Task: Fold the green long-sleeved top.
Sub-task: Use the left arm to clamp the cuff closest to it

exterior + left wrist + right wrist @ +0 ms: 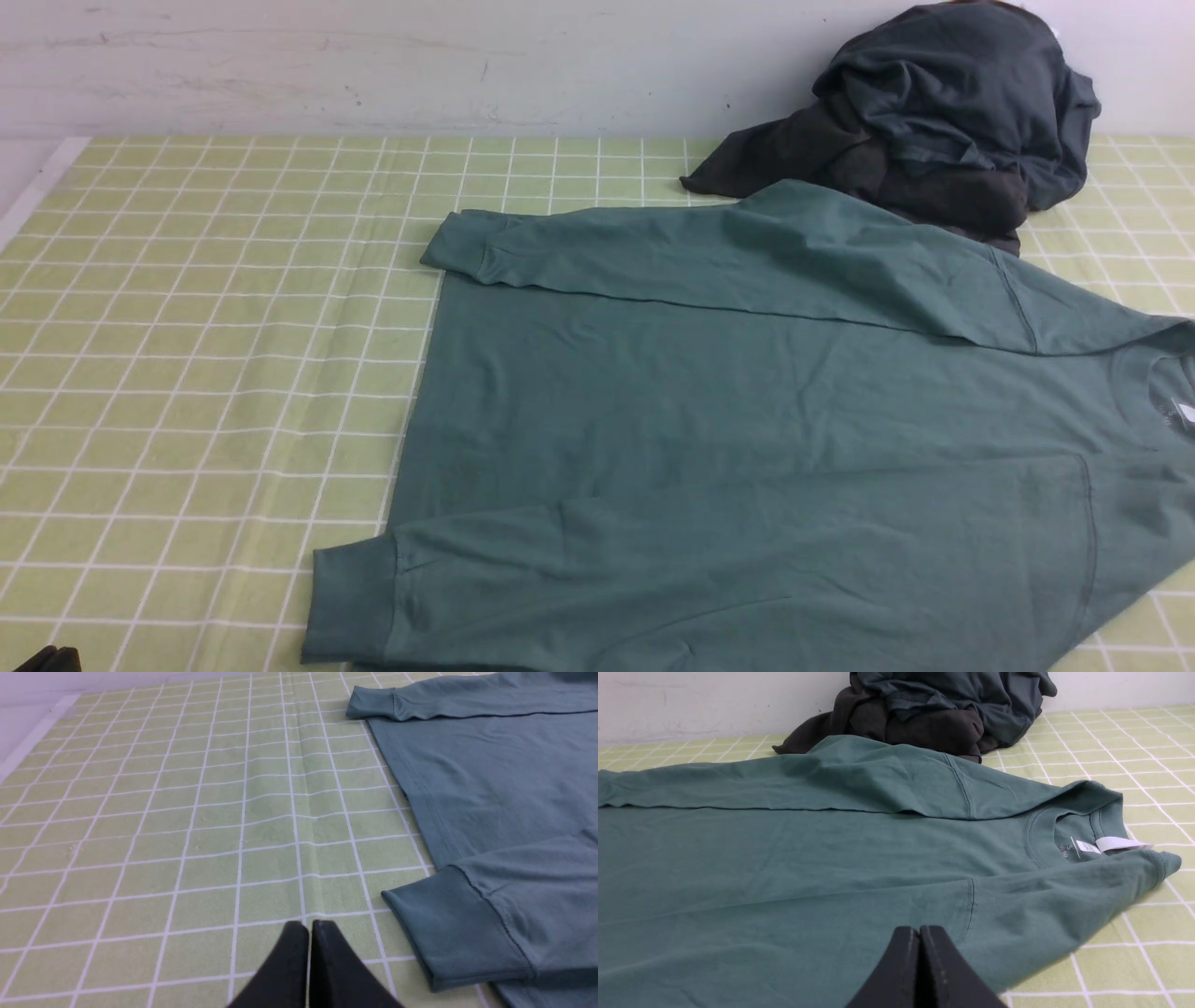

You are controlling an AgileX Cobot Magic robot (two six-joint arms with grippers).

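The green top (709, 401) lies apparently with both sleeves folded inward.

In the front view, the collar end of my green top (747, 401) is cut by the right edge, and its near side goes out below. The bottom corner there shows only a small dark piece, and I cannot tell which part it is. My left claw (307, 956) and my right claw (920, 961) are both cut off by the lower edge of their wrist views. The small print on the neck label (1087, 847) I cannot fully read.
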